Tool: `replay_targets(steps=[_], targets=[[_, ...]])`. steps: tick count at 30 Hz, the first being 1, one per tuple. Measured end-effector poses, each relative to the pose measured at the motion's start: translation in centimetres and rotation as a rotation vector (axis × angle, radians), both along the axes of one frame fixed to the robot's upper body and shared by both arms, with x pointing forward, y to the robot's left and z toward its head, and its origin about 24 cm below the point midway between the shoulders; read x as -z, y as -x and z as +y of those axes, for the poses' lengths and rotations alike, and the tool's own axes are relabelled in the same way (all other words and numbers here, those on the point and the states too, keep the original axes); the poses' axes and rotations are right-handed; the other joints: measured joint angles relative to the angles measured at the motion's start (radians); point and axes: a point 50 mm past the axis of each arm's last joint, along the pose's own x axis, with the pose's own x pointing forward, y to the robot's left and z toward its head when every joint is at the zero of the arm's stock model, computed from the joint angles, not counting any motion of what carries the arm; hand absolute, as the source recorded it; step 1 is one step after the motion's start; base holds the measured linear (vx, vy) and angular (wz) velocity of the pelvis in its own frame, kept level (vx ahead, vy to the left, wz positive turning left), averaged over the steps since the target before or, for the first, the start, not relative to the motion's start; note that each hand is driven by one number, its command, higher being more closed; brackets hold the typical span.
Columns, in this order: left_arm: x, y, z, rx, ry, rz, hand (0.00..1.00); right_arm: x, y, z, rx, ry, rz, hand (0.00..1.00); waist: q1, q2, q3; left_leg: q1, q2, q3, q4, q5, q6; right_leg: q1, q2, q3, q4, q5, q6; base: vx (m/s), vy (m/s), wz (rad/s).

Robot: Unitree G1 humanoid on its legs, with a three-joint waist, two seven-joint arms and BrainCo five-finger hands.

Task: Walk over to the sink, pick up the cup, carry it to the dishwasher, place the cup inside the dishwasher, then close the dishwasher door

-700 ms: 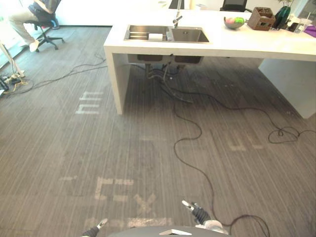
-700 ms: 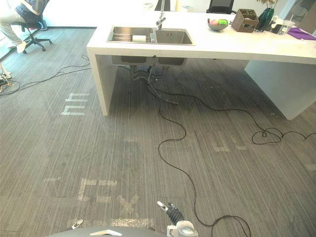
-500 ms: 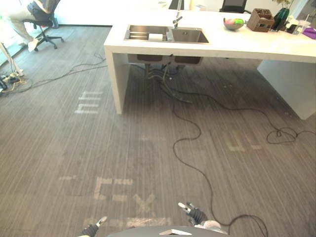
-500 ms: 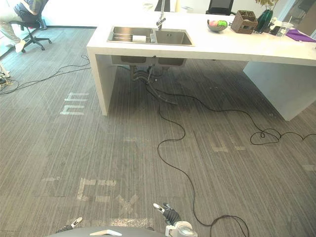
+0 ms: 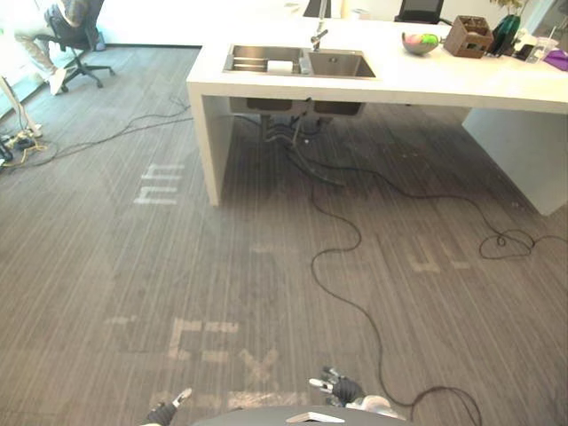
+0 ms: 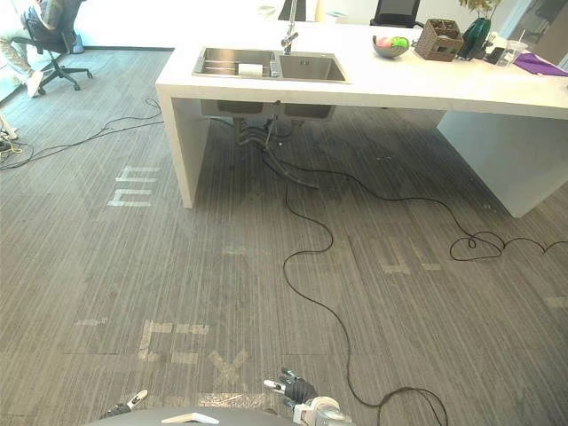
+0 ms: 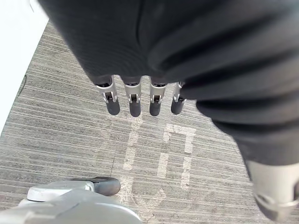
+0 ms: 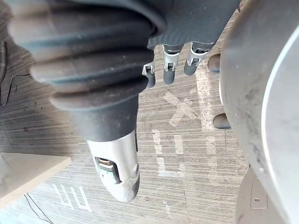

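Left hand (image 7: 134,100) and right hand (image 8: 169,70) hang low, fingers loose, empty. I see the sink (image 5: 342,64) well ahead; a white thing (image 5: 280,66) lies in its left basin, too small to call the cup.

Daylight pours in from the far left, where the strip beyond the carpet (image 5: 106,266) burns out to white. The pale counter (image 5: 444,84) is bright, with mild glare along its top. It casts a soft shadow on the carpet below the sink (image 5: 342,64). The near floor is evenly and more dimly lit.
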Motion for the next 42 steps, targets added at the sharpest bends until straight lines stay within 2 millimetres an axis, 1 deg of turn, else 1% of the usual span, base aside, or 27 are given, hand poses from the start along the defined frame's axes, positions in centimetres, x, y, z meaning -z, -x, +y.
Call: replay_targets(steps=[10,16,21,23,24,25,26,27,28,29,30,31,32,33,34,35,36,37,38,39,40,41,42], targets=[[0.0,0.0,0.1,-0.003,-0.014,-0.005,0.00,0.0,0.0,0.1,-0.004,0.000,0.013,0.00,0.000,-0.004,0.000,0.002,0.000,0.000,0.000,0.000,0.000,0.002,-0.001,-0.001,0.000,0.000,0.000,0.00,0.000,0.00],[-0.3,-0.3,0.3,0.006,-0.063,-0.063,0.00,0.0,-0.1,0.1,0.036,-0.015,-0.013,0.00,0.001,-0.012,0.003,0.012,-0.001,-0.001,0.000,0.000,0.000,0.014,-0.002,-0.004,-0.002,-0.001,0.002,0.00,0.000,0.00],[-0.4,-0.2,0.3,-0.004,-0.098,-0.090,0.00,-0.1,-0.1,-0.1,0.052,-0.001,-0.046,0.00,0.001,-0.013,0.003,0.014,-0.004,-0.003,0.000,0.001,0.001,0.016,-0.005,-0.005,-0.002,-0.003,0.004,0.00,0.000,0.01],[-0.5,-0.2,0.3,-0.004,-0.116,-0.099,0.00,-0.1,0.0,-0.2,0.060,0.010,-0.044,0.00,0.000,-0.012,0.003,0.016,-0.008,-0.007,0.001,-0.003,0.002,0.020,-0.009,-0.011,0.006,-0.011,0.011,0.00,0.000,0.09],[-0.5,-0.2,0.2,-0.009,-0.126,-0.105,0.00,-0.1,-0.1,-0.3,0.074,0.013,-0.045,0.00,-0.001,-0.009,0.005,0.016,-0.009,-0.020,0.006,-0.011,0.004,0.000,-0.016,-0.020,0.063,-0.044,0.013,0.01,0.013,0.24],[-0.5,-0.1,0.3,-0.009,-0.143,-0.111,0.00,-0.2,-0.2,-0.4,0.092,0.018,-0.054,0.00,-0.007,-0.021,0.013,0.013,-0.014,-0.028,0.027,-0.028,0.017,-0.044,-0.038,-0.033,0.178,-0.105,0.029,0.02,0.019,0.28],[-0.6,-0.2,0.4,-0.009,-0.152,-0.118,0.00,-0.2,-0.3,-0.3,0.098,0.013,-0.062,0.00,-0.007,-0.019,0.016,0.013,-0.019,-0.029,0.046,-0.041,0.020,-0.062,-0.054,-0.038,0.246,-0.130,0.041,0.02,0.026,0.28],[-0.7,-0.4,0.5,-0.014,-0.164,-0.132,0.00,-0.3,-0.4,-0.3,0.107,0.015,-0.074,0.00,-0.003,-0.022,0.027,0.009,-0.022,-0.029,0.071,-0.062,0.030,-0.104,-0.078,-0.044,0.377,-0.164,0.073,-0.02,0.050,0.11],[-0.8,-0.5,0.5,-0.023,-0.174,-0.151,0.00,-0.6,-1.0,-0.7,0.110,0.030,-0.117,0.00,0.000,-0.019,0.045,0.009,-0.027,-0.026,0.105,-0.087,0.040,-0.210,-0.118,-0.041,0.625,-0.180,0.071,-0.02,0.054,0.04],[-0.9,-0.5,0.7,-0.031,-0.178,-0.157,0.00,-0.7,-1.3,-0.8,0.110,0.034,-0.136,0.00,-0.001,-0.022,0.050,0.021,-0.031,-0.026,0.114,-0.096,0.045,-0.248,-0.136,-0.040,0.718,-0.185,0.051,0.01,0.047,0.02],[-0.9,-0.3,0.9,-0.051,-0.185,-0.155,0.00,-0.8,-1.5,-0.8,0.115,0.034,-0.146,0.00,-0.004,-0.037,0.056,0.036,-0.032,-0.028,0.124,-0.108,0.049,-0.281,-0.149,-0.038,0.798,-0.207,0.039,0.11,0.008,0.16],[-0.9,0.0,1.2,-0.104,-0.188,-0.150,0.00,-0.7,-1.2,-0.8,0.132,0.028,-0.140,0.00,-0.010,-0.033,0.052,0.052,-0.024,-0.042,0.143,-0.129,0.044,-0.284,-0.144,-0.044,0.777,-0.242,0.038,0.16,-0.018,0.23],[-0.9,0.1,1.3,-0.123,-0.188,-0.150,0.00,-0.7,-1.1,-0.9,0.142,0.025,-0.137,0.00,-0.013,-0.035,0.053,0.051,-0.022,-0.051,0.150,-0.137,0.044,-0.280,-0.141,-0.048,0.729,-0.248,0.035,0.15,-0.030,0.29],[-0.9,0.1,1.2,-0.151,-0.189,-0.152,0.00,-0.7,-0.9,-0.9,0.159,0.020,-0.136,0.00,-0.015,-0.034,0.054,0.045,-0.015,-0.061,0.156,-0.143,0.043,-0.281,-0.130,-0.047,0.641,-0.248,0.028,0.21,-0.063,0.26],[-0.9,0.0,1.1,-0.191,-0.191,-0.154,0.00,-0.7,-1.0,-1.1,0.180,0.019,-0.144,0.00,-0.019,-0.026,0.060,0.041,0.000,-0.082,0.166,-0.153,0.039,-0.289,-0.116,-0.051,0.536,-0.241,0.022,0.26,-0.099,0.31],[-0.8,-0.4,0.8,-0.211,-0.183,-0.162,0.00,-0.8,-1.0,-1.6,0.209,0.025,-0.154,0.00,-0.020,-0.008,0.074,0.038,0.027,-0.096,0.185,-0.174,0.031,-0.308,-0.101,-0.050,0.474,-0.214,0.027,0.29,-0.115,0.25],[-0.8,-0.6,0.6,-0.216,-0.177,-0.167,0.00,-0.9,-1.0,-1.9,0.222,0.028,-0.158,0.00,-0.018,0.003,0.080,0.037,0.042,-0.103,0.195,-0.189,0.025,-0.322,-0.095,-0.045,0.449,-0.191,0.033,0.29,-0.136,0.21],[-0.8,-1.2,0.1,-0.227,-0.165,-0.180,0.00,-1.1,-1.3,-2.6,0.245,0.032,-0.177,0.00,-0.016,0.025,0.095,0.038,0.076,-0.109,0.224,-0.226,0.009,-0.358,-0.089,-0.038,0.404,-0.142,0.040,0.32,-0.156,0.10],[-0.9,-1.8,-0.2,-0.221,-0.157,-0.194,0.00,-1.5,-1.6,-2.7,0.242,0.035,-0.208,0.00,-0.011,0.041,0.109,0.050,0.107,-0.113,0.261,-0.272,-0.010,-0.388,-0.078,-0.007,0.348,-0.089,0.055,0.34,-0.174,0.10],[-0.9,-2.1,-0.3,-0.233,-0.155,-0.201,0.00,-1.5,-1.6,-2.8,0.240,0.035,-0.216,0.00,-0.011,0.042,0.112,0.052,0.117,-0.116,0.282,-0.298,-0.022,-0.389,-0.073,0.010,0.323,-0.069,0.060,0.38,-0.230,0.18],[-1.0,-2.5,-0.1,-0.258,-0.154,-0.212,0.00,-1.6,-1.4,-2.6,0.242,0.027,-0.225,0.00,-0.011,0.034,0.117,0.075,0.131,-0.130,0.335,-0.358,-0.046,-0.386,-0.078,0.045,0.300,-0.052,0.060,0.45,-0.309,0.37],[-1.2,-2.8,0.0,-0.283,-0.155,-0.229,0.00,-1.4,-0.8,-2.5,0.251,0.013,-0.213,0.00,-0.012,0.017,0.116,0.107,0.144,-0.140,0.387,-0.422,-0.074,-0.362,-0.081,0.079,0.314,-0.070,0.046,0.61,-0.446,0.47],[-1.3,-2.9,0.1,-0.287,-0.157,-0.237,0.00,-1.3,-0.4,-2.3,0.266,0.000,-0.204,0.00,-0.010,0.005,0.114,0.127,0.145,-0.150,0.401,-0.453,-0.088,-0.348,-0.083,0.094,0.326,-0.067,0.045,0.57,-0.411,0.59]])
